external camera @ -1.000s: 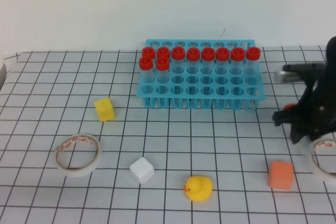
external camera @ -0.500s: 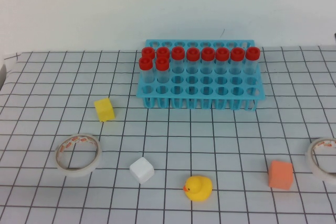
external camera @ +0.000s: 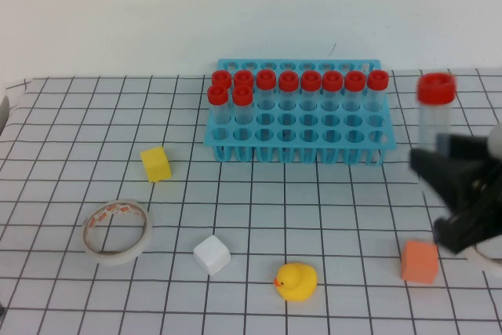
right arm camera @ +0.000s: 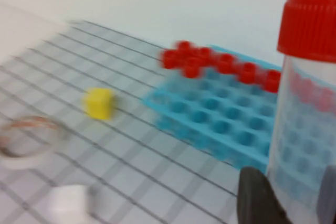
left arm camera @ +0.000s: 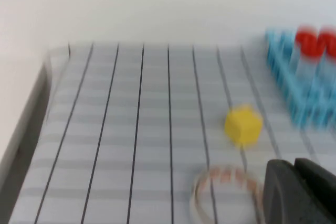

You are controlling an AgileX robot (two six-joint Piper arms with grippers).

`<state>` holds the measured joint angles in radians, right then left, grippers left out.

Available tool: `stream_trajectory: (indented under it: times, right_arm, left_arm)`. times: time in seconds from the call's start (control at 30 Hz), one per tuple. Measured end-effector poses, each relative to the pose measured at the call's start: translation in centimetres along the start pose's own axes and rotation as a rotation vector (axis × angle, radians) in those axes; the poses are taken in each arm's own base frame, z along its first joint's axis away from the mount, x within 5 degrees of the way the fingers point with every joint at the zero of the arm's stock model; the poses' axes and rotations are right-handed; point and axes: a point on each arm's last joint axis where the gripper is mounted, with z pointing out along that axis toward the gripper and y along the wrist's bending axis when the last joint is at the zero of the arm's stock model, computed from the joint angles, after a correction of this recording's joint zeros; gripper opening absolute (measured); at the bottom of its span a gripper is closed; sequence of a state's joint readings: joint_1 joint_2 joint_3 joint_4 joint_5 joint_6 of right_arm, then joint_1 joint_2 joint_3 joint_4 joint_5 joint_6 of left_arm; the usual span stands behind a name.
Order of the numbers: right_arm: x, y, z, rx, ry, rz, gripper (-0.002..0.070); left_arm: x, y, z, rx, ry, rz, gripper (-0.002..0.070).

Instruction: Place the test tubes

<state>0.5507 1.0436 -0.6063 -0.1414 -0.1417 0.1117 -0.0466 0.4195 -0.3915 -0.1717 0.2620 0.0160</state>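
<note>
- Toward 3 o'clock on the gridded table [external camera: 329, 209], the right gripper [external camera: 436, 164] hangs above the surface. Its jaws stand fairly wide, clamped on the lower part of 1 test tube [external camera: 433, 127].
- That test tube is upright and off the table, clear-walled, with a red cap [external camera: 436, 88] on top. It sits at 3 o'clock of the rack, near it but apart.
- From the right wrist camera, the same test tube [right arm camera: 304, 108] looms close, with dark fingers [right arm camera: 255, 198] pressed against its base on both sides.
- At 12 o'clock from the table's middle stands the blue rack [external camera: 298, 151]. It holds 10 racked tubes [external camera: 289, 84], all red-capped: 8 in 1 row, and 2 more in the next row toward 6 o'clock, at the 9 o'clock end.
- Only the left wrist camera shows the left gripper [left arm camera: 294, 174]. Its dark fingers are pressed together and hold nothing. It hangs out of the high camera's view, toward 8 o'clock, apart from a tape roll [left arm camera: 226, 190].
- Loose items lie toward 6 o'clock of the rack: a yellow cube [external camera: 156, 163], the tape roll [external camera: 116, 230], a white cube [external camera: 212, 254], a rubber duck [external camera: 296, 281] and an orange cube [external camera: 420, 261].
- At the 3 o'clock edge, a second tape roll [external camera: 488, 256] is mostly hidden behind the right gripper.
</note>
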Motion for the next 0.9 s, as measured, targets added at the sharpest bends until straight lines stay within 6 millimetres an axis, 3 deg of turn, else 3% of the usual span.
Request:
stream_trajectory:
  times: [0.23,0.47,0.9]
  right_arm:
    - [1.0,4.2,0.4,-0.196,-0.102,0.004,0.0236]
    - [1.7,7.2,2.1,-0.341,-0.179,-0.058,0.0236]
    - [3.1,9.0,3.7,-0.480,-0.196,-0.044,0.0235]
  left_arm:
    - [-2.5,-0.2,1.1,0.012,-0.178,-0.050,-0.0002]
    - [-4.9,-2.8,2.3,0.179,-0.160,-0.009,-0.0001]
    - [-2.7,-11.1,2.0,0.699,-0.030,0.086,0.0002]
